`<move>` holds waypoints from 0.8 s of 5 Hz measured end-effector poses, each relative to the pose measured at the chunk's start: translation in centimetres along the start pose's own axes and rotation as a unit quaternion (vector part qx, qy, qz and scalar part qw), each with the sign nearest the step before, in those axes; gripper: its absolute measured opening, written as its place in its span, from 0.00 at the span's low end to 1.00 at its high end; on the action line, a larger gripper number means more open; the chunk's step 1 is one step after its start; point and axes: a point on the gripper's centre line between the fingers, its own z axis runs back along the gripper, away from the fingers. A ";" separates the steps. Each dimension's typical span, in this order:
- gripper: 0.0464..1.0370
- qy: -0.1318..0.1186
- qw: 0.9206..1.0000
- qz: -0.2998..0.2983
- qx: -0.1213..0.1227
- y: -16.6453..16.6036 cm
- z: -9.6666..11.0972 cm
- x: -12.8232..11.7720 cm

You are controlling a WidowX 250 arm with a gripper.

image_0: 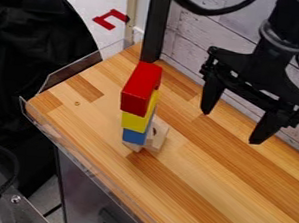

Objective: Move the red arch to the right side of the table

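Wooden pieces (159, 134), low on the table (204, 189), below the yellow block (134, 122); blue block (134, 136), directly beneath the yellow block; red arch (135, 97), resting on top of it; black gripper (230, 127), farther back and right of it in the view, jaws spread apart.

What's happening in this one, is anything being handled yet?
Nothing is in the robot's grasp right now. The black arm's open tool hangs empty over the wooden table, well apart from a stack of toy blocks. The red arch tops that stack, above a yellow block and a blue block, with plain wood pieces at the base.
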 end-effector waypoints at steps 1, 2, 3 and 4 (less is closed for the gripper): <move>0.96 0.011 1.000 -0.001 0.006 0.1 -0.7 -0.3; 0.96 -0.002 1.000 0.014 0.005 1.3 0.5 -0.5; 0.96 -0.046 0.998 0.038 -0.018 3.4 2.6 0.0; 0.96 -0.069 0.995 0.061 -0.025 5.3 3.9 0.3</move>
